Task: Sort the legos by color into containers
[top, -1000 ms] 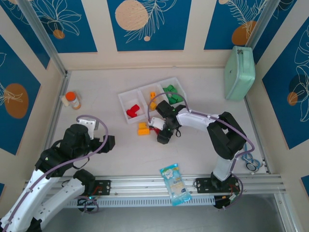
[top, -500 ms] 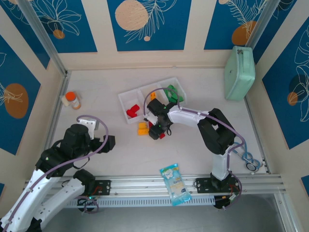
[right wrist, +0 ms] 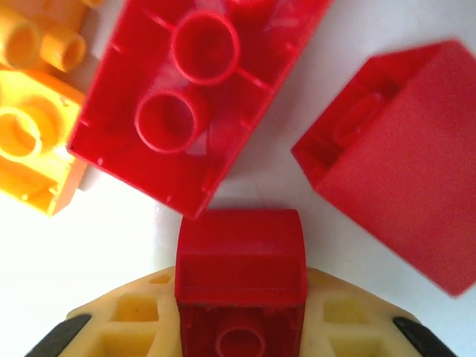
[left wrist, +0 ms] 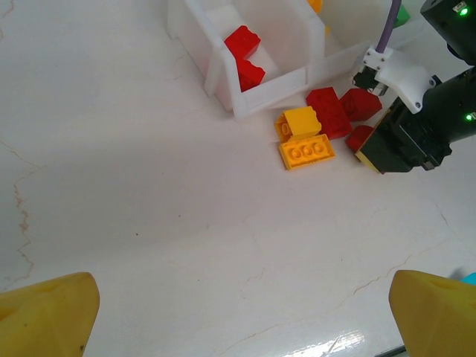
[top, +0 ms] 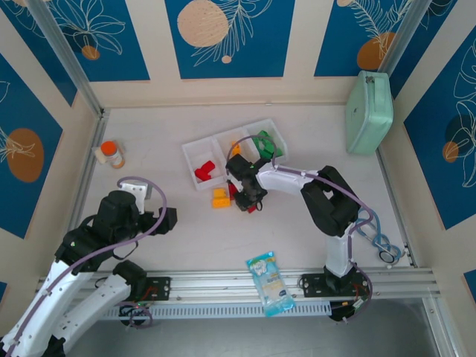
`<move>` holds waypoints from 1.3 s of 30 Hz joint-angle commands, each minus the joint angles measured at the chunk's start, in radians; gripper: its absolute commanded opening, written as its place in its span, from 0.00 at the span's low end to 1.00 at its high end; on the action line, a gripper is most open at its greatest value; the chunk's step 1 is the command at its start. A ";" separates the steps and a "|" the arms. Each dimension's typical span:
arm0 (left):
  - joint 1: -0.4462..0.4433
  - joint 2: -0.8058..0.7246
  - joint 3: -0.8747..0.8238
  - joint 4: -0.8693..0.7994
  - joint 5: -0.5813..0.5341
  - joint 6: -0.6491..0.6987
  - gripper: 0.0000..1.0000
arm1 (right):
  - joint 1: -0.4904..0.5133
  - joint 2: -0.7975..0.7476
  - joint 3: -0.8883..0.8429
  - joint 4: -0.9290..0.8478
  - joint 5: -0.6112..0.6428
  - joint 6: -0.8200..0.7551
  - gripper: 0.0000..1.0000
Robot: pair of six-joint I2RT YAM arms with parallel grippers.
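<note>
The right jaws are closed tight on a small red brick (right wrist: 239,256), low by the counter (left wrist: 149,223) at the white tray's (left wrist: 271,82) 6 o'clock. A bigger red brick (right wrist: 186,97) and yellow bricks (left wrist: 305,149) lie just beside it. The left jaws, at the counter's 8 o'clock, gape wide, holding nothing.

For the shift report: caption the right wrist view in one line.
Right claw shut on a small red lego, two other red legos and yellow-orange legos lying just beyond.
</note>
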 commanded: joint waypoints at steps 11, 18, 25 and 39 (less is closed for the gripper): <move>0.045 -0.017 -0.008 0.029 0.045 0.029 0.99 | -0.005 -0.188 0.308 -0.171 -0.165 -0.022 0.12; 0.053 -0.003 -0.008 0.024 0.028 0.025 0.99 | -0.027 -0.004 0.577 -0.098 -0.230 -0.080 0.10; 0.053 -0.034 -0.011 0.028 0.034 0.026 0.99 | -0.033 0.286 0.866 -0.154 -0.225 -0.063 0.09; 0.055 -0.038 -0.013 0.029 0.031 0.027 0.99 | -0.052 0.642 1.327 -0.327 -0.228 0.050 0.33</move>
